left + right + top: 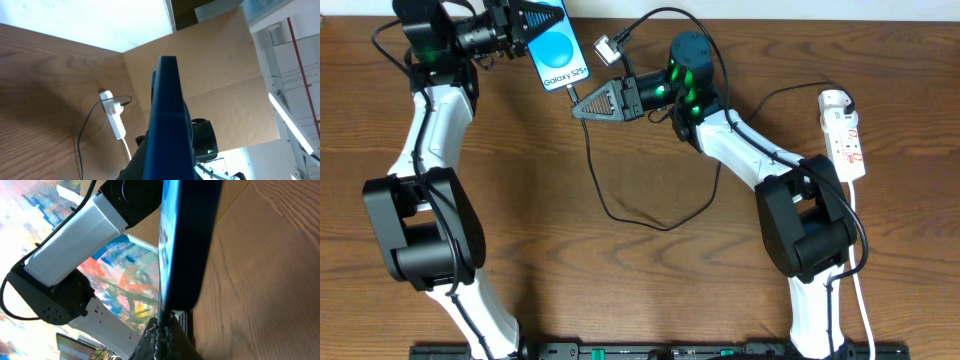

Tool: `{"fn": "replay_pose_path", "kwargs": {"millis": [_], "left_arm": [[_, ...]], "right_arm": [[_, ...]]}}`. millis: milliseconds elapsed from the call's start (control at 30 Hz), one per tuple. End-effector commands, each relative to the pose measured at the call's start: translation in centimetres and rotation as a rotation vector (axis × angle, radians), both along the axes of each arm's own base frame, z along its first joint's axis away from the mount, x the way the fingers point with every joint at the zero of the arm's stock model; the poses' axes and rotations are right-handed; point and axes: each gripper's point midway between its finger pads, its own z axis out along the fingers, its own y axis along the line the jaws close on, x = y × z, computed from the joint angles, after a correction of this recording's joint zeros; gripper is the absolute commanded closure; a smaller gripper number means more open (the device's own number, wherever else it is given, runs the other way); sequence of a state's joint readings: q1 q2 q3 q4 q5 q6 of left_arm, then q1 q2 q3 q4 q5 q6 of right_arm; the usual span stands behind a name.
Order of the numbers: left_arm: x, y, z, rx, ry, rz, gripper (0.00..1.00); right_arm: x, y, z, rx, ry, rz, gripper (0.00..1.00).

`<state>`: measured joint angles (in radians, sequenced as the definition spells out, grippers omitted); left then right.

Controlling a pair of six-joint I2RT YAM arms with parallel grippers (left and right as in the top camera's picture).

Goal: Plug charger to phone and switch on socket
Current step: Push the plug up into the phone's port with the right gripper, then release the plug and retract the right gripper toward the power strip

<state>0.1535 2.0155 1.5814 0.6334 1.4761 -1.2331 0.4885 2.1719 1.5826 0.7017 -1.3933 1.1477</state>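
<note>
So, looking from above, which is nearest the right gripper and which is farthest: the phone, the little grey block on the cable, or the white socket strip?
From the right gripper, which pinches the charger:
1. Phone: right at its tips, up and to the left.
2. Grey block: a bit farther, toward the table's back edge.
3. Socket: far off at the table's right edge.

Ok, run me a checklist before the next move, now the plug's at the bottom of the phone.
1. Left hand gripping the phone: ok.
2. Right hand shut on the charger at its plug end: ok.
3. Plug lined up with the phone's bottom edge: ok.
4. Plug fully seated: cannot tell, the joint is dark in the right wrist view.
5. Charger cable has slack: ok.
6. Power strip switched on: cannot tell.
</note>
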Motion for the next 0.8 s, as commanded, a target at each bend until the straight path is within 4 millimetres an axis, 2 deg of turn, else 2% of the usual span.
{"fn": "replay_pose_path", "kwargs": {"millis": [0, 200, 400, 467, 500, 667, 767], "left_arm": [[-1.0, -1.0, 1.3, 0.016, -0.063, -0.042, 0.93], [-1.2, -1.0, 1.3, 0.017, -0.063, -0.049, 0.93], [-1.2, -1.0, 1.3, 0.02, -0.074, -0.049, 0.93], [-1.2, -1.0, 1.2, 0.028, -0.099, -0.049, 0.92], [-1.2, -0.9, 0.9, 0.033, -0.113, -0.047, 0.93], [-0.9, -0.8, -1.0, 0.037, -0.103, -0.045, 0.93], [-0.6, -0.8, -2.3, 0.032, -0.073, -0.042, 0.93]], "right_arm": [[0.3, 0.2, 1.8, 0.023, -0.027, -0.041, 0.99], [0.8, -0.2, 2.7, 0.052, -0.053, -0.065, 0.99], [0.7, -0.9, 2.5, 0.042, -0.049, -0.039, 0.98], [0.5, -1.0, 2.4, 0.038, -0.05, -0.027, 0.89], [0.3, -1.1, 2.1, 0.03, -0.051, -0.013, 0.75], [-0.1, -1.9, 0.4, -0.007, -0.027, 0.039, 0.64], [0.9, -2.9, -0.8, -0.026, -0.011, 0.012, 0.53]]}}
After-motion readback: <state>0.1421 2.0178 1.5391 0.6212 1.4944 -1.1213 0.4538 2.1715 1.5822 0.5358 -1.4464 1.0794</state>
